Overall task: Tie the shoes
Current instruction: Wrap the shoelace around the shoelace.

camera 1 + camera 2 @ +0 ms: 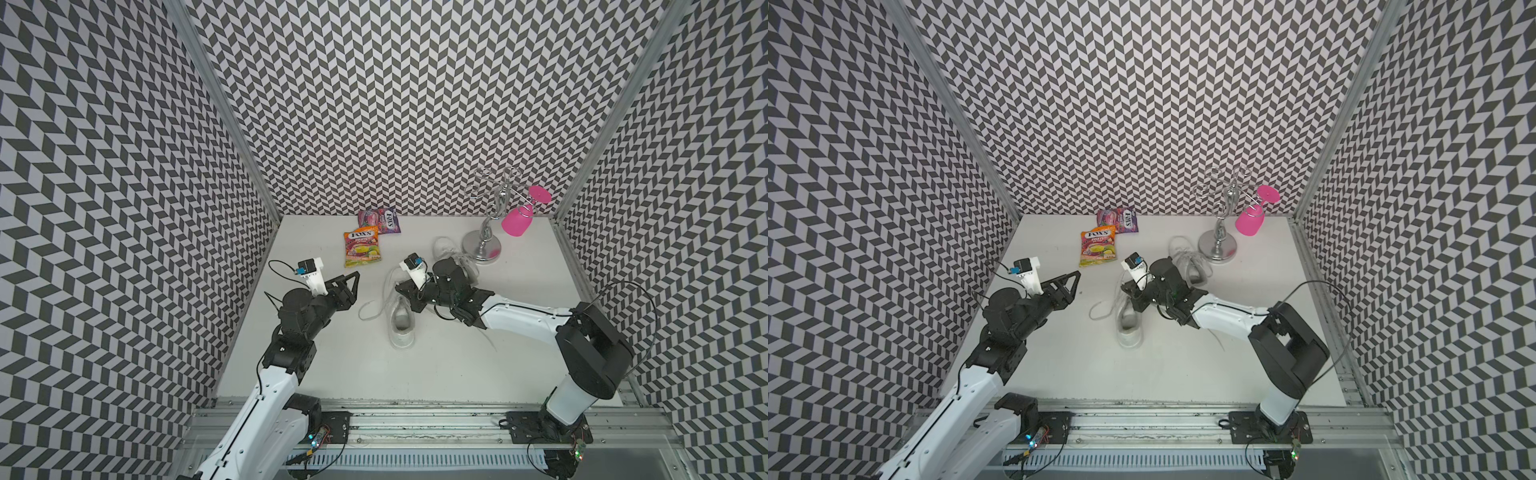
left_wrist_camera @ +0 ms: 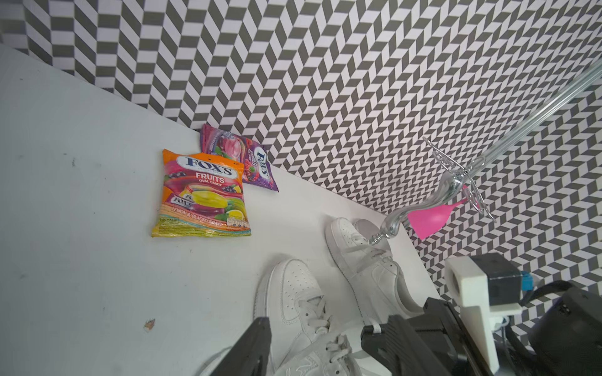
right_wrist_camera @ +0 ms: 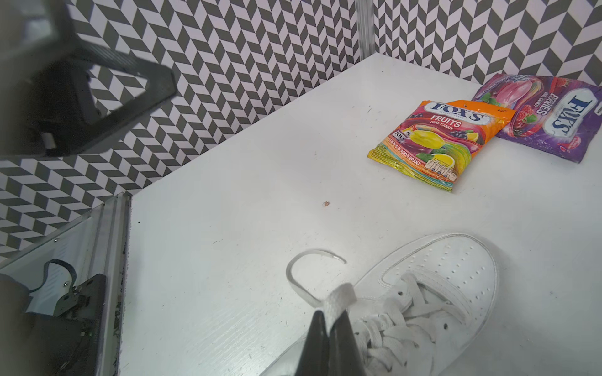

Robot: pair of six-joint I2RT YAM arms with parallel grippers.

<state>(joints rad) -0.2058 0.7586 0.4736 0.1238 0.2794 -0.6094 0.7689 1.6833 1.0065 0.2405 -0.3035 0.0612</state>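
Note:
Two white shoes are on the white table. The near shoe (image 1: 402, 328) (image 1: 1129, 328) (image 2: 293, 293) (image 3: 439, 276) points away from me, and the far shoe (image 1: 444, 245) (image 2: 358, 254) is partly hidden behind my right arm. My right gripper (image 1: 400, 286) (image 3: 332, 317) hovers over the near shoe's tongue, shut on a fold of its flat white lace (image 3: 338, 296). That lace's free end (image 3: 306, 257) curls on the table beside the shoe. My left gripper (image 1: 354, 279) (image 2: 321, 325) is raised to the left of the near shoe, open and holding nothing.
Two candy bags (image 1: 361, 249) (image 1: 380, 220) lie at the back near the wall. A chrome stand (image 1: 486, 232) with a pink cup (image 1: 517, 222) hanging from it rises at the back right, close to the far shoe. Patterned walls enclose three sides.

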